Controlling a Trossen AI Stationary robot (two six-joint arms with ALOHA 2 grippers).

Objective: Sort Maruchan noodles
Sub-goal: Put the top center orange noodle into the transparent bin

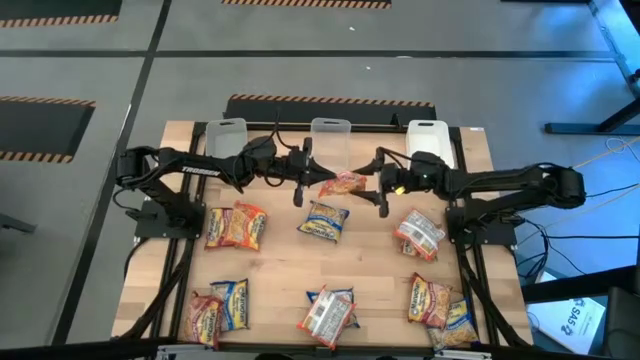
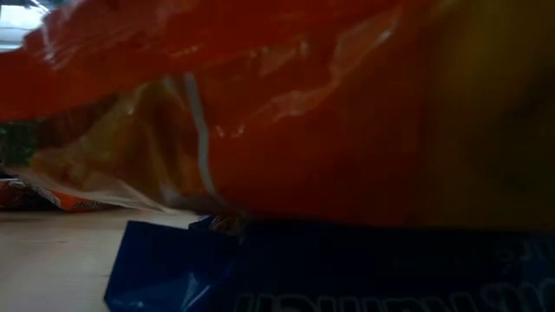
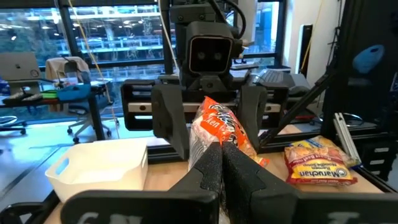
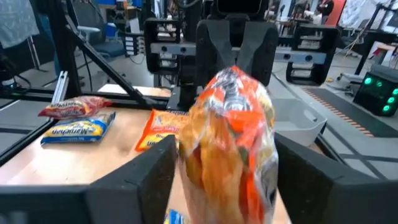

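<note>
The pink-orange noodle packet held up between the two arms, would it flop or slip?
The pink-orange packet looks crinkly and glossy, so probably slippery. The left tool pinches one end and it stays fairly flat, likely from a stiff block inside. Probably light.

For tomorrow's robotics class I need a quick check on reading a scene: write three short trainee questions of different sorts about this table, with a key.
1. True or false: the left gripper has its fingers shut on the orange packet.
2. Multiple choice: the right gripper has its fingers (a) shut beside the packet, (b) spread on either side of the packet, (c) resting in a bin.
3. How many bins stand along the far edge of the table?

Key: 1 true; 2 b; 3 three.
</note>
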